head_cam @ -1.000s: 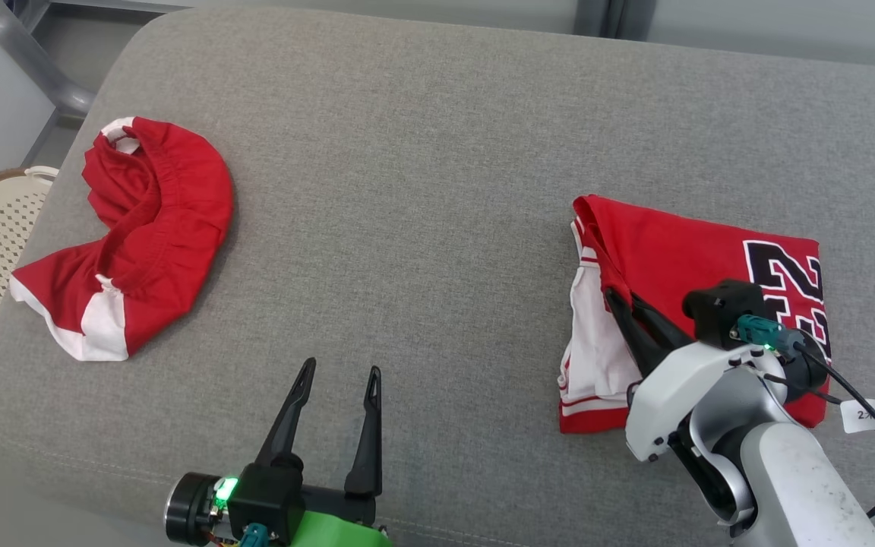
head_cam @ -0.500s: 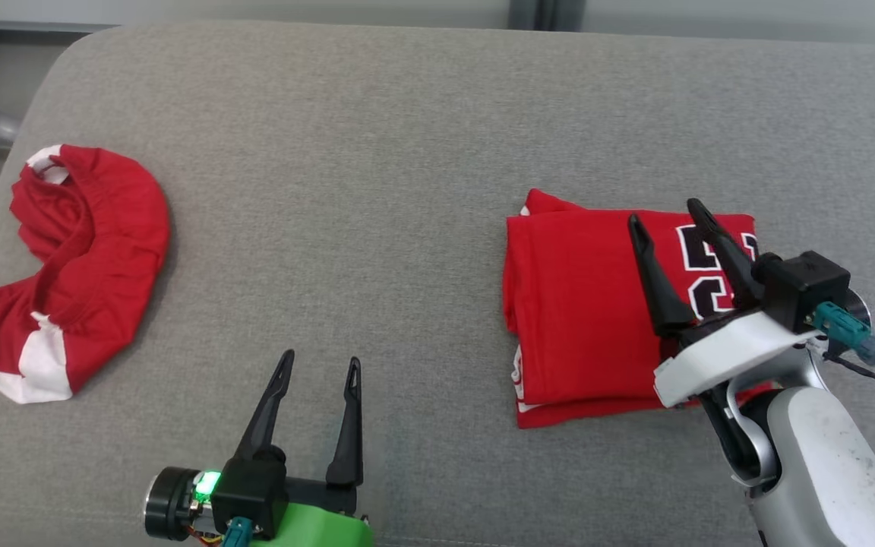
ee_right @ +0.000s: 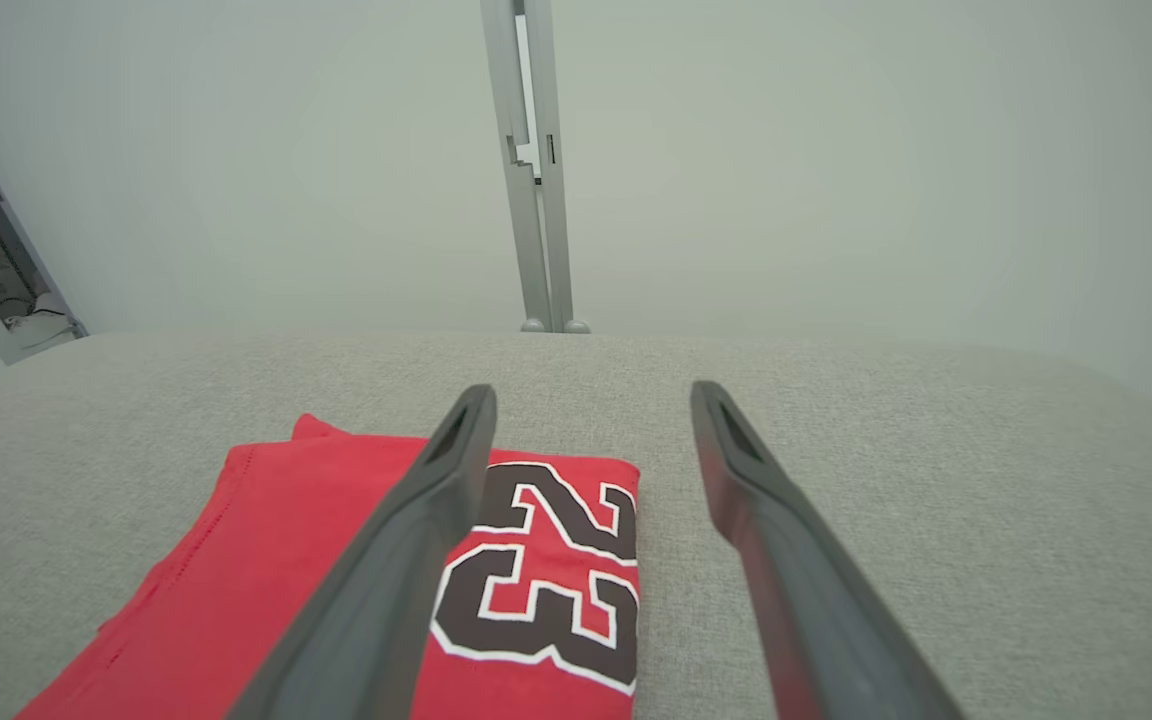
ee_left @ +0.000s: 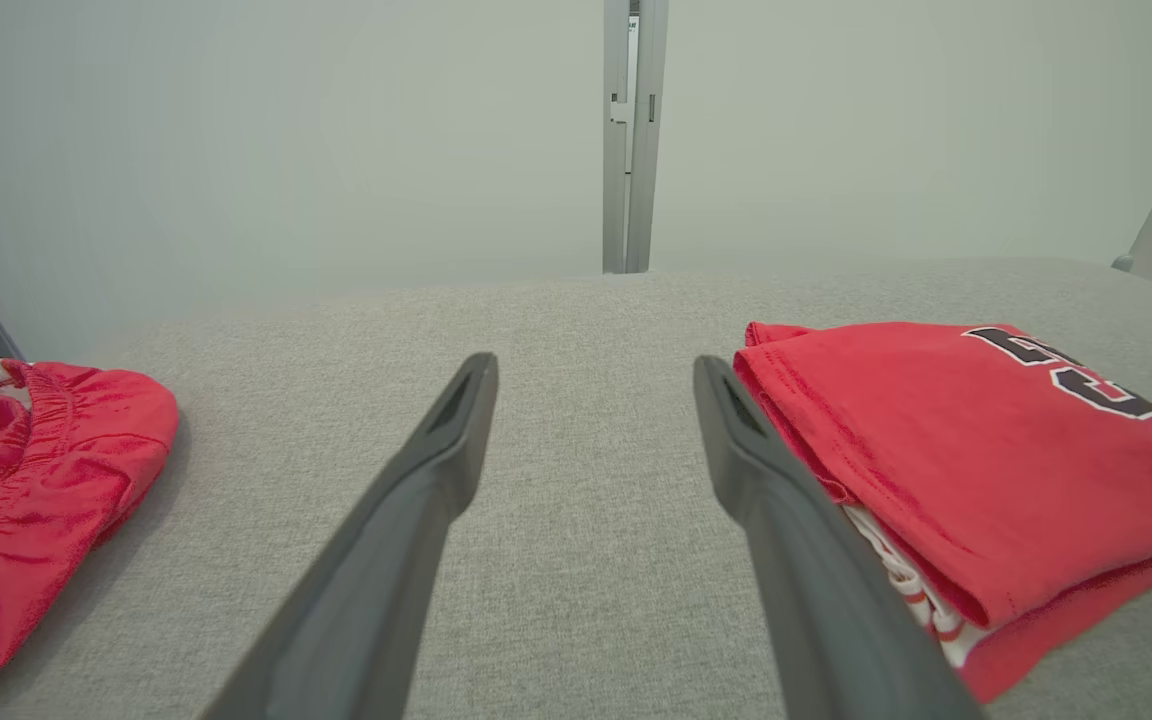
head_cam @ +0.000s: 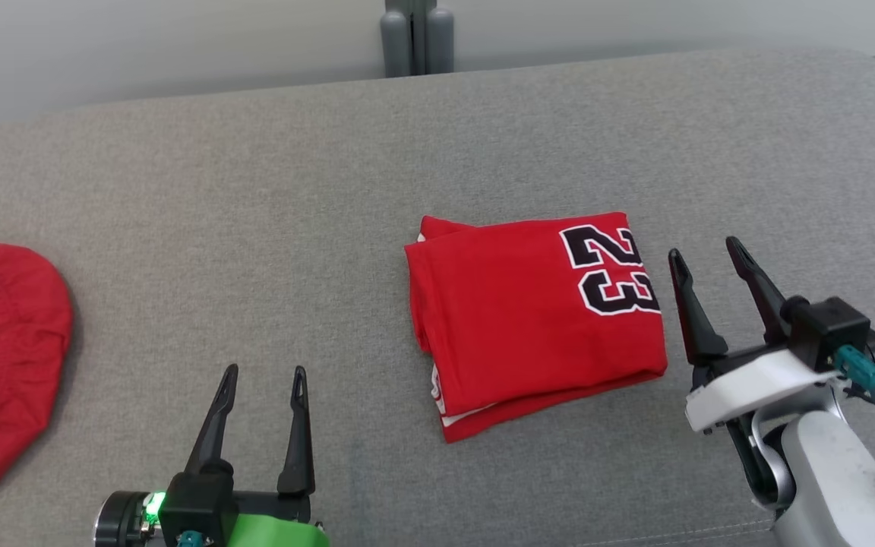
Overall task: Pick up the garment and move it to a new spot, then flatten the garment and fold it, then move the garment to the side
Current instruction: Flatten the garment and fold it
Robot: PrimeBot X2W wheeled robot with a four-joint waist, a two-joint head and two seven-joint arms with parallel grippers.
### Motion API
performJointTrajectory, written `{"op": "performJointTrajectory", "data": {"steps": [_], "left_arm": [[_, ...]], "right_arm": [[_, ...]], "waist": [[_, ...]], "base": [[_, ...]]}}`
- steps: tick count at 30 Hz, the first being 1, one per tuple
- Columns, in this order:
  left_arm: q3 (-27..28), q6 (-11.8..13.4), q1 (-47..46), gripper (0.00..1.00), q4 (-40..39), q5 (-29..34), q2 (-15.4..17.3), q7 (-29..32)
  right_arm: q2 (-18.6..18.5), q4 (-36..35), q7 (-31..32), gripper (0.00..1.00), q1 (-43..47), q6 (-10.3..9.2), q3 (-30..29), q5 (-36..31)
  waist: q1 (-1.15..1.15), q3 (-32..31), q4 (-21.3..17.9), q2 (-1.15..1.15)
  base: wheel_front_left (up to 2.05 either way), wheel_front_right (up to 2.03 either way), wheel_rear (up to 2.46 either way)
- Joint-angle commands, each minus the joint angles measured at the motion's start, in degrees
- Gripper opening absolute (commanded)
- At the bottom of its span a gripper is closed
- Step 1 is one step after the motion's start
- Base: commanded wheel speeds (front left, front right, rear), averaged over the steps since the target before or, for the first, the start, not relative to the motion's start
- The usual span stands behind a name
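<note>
The folded garment (head_cam: 529, 319) is bright red, its number (head_cam: 611, 270) black and edged in white; white cloth with thin red stripes peeks from the lower layers. The other garment (head_cam: 4, 365) at the left is the same red (a white panel shows at its lower edge). The counter (head_cam: 255, 228) is a heathered mid-grey weave. The left pincer (head_cam: 265, 370) has black fingers above a vivid green housing (head_cam: 270, 532) and a glowing green light (head_cam: 153, 501). The right pincer (head_cam: 703, 248), also black, sits on a white and grey forearm (head_cam: 764, 380) with a teal plug (head_cam: 859, 365).
</note>
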Motion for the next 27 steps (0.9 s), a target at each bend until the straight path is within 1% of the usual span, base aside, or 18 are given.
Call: {"op": "performJointTrajectory", "data": {"steps": [1, 3, 6, 15, 18, 21, 27], "left_arm": [[0.6, -0.7, 1.2, 1.0, -0.1, 0.6, 0.1, 0.0], [1.4, -1.1, 2.0, 1.0, 0.0, 0.7, 0.1, 0.0], [2.6, -1.4, 3.2, 1.0, -0.1, 0.4, 0.1, 0.0], [4.5, -2.0, 6.7, 1.0, -1.8, 0.4, 0.1, 0.0], [4.6, -2.1, 7.5, 1.0, -2.2, 0.9, 0.1, 0.0], [4.9, -1.6, 8.2, 1.0, -2.0, 1.1, 0.1, 0.0], [5.3, -1.1, 8.4, 1.0, -1.0, 0.0, 0.1, 0.0]], "right_arm": [[1.1, -0.8, -0.2, 1.0, 2.6, -0.09, -0.7, -0.8], [1.6, -2.1, -0.2, 1.0, 3.8, -0.09, -1.7, -1.6], [1.7, -3.3, -0.2, 1.0, 6.4, -0.09, -0.5, -2.1], [2.7, -7.5, -0.2, 1.0, 11.9, -0.09, 0.1, -2.0], [3.1, -7.5, -0.2, 1.0, 13.2, -0.09, 0.6, -2.1], [3.5, -7.1, -0.2, 1.0, 14.1, -0.09, 0.9, -1.9], [3.6, -6.5, -0.2, 1.0, 14.7, -0.09, 1.3, -2.4]], "waist": [[0.0, -3.5, -3.2, 0.0], [0.0, -4.5, -3.7, 0.0], [0.0, -6.2, -4.2, 0.0], [0.0, -9.1, -4.5, 0.0], [0.0, -9.6, -4.4, 0.0], [0.0, -10.1, -4.2, 0.0], [0.0, -10.5, -3.7, 0.0]], "base": [[0.0, 0.0, 0.0], [0.0, 0.0, 0.0], [0.0, 0.0, 0.0], [0.0, 0.0, 0.0], [0.0, 0.0, 0.0], [0.0, 0.0, 0.0], [0.0, 0.0, 0.0]]}}
